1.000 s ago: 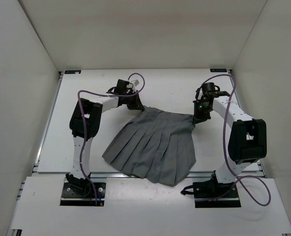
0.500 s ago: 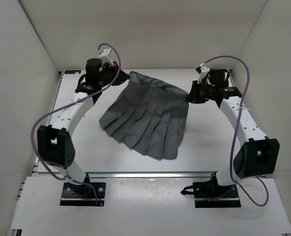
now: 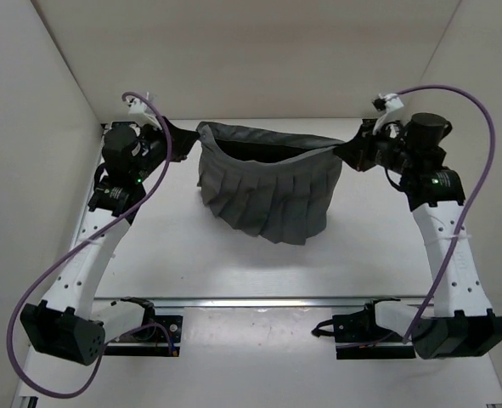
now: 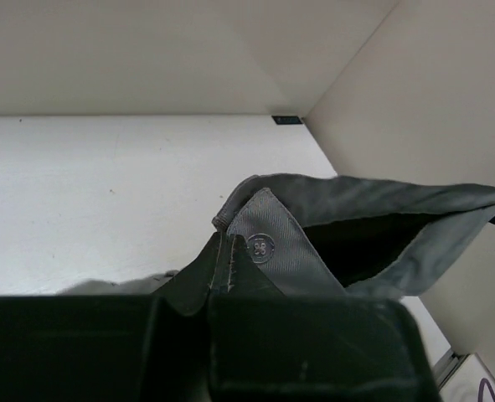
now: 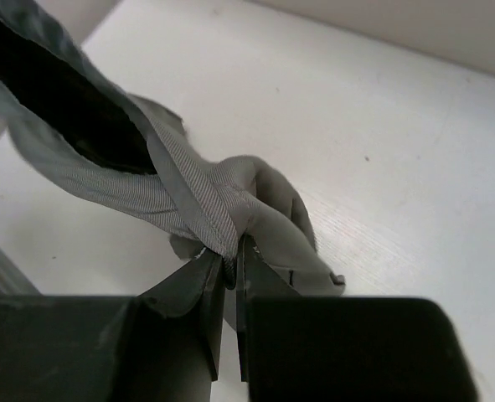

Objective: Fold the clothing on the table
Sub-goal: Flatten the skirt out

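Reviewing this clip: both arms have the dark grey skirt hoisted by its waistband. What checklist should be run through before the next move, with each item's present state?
1. Left gripper shut on one end of the waistband of the dark grey pleated fabric skirt, beside its button: ok.
2. Right gripper shut on the opposite waistband end: ok.
3. Waistband closed flat between the grippers: not ok, it gapes open.
4. Hem clear of the flat white table: cannot tell.
5. Purple cables clear of the fabric: ok.
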Robot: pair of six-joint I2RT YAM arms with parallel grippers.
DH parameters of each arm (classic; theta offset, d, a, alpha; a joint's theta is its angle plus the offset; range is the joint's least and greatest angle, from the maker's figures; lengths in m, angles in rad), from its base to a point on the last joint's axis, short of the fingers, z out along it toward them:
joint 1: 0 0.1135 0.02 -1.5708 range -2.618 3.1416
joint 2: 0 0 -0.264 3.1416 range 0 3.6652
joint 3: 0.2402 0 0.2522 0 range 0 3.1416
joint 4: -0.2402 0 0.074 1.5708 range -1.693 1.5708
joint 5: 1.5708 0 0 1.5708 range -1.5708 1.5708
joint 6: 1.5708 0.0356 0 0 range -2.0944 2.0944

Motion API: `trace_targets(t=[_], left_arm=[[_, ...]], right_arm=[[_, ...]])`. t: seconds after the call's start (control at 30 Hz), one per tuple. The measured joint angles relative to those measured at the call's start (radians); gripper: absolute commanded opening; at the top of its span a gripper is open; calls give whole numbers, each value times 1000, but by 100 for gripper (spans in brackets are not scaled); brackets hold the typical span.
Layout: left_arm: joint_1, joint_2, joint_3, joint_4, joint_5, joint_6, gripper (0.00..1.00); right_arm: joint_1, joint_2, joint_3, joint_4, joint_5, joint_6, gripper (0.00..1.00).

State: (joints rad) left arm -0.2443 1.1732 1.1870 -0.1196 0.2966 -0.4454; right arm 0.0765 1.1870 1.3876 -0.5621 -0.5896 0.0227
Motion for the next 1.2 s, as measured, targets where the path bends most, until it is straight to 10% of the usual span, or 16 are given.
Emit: trace_targets(t=[0.43,0.73,0.87,1.0,1.07,1.1,1.2], left_arm=[[22,-51,-4,-13,-23,-70,0],[16,119,-193,45,-46,-105,0],[16,113,-195,50,-46,-105,0],[14,77,-195,62,-45,-105,0],[10,61,-193,63,-45,-105,0],[8,56,-192,66,-43,-105,0],[3,51,-192,75,-38,-105,0]], right_arm=[[-136,129,42,42,-417,140,0],[-83,352,-45,-15,-248,136,1],[-83,325,-68,2,-256,120,14],[-84,249,-111,34,-263,104,49],[-83,229,-126,68,-277,100,30],[-84,225,-138,89,-288,99,2],[-73,223,-214,188,-310,114,7]])
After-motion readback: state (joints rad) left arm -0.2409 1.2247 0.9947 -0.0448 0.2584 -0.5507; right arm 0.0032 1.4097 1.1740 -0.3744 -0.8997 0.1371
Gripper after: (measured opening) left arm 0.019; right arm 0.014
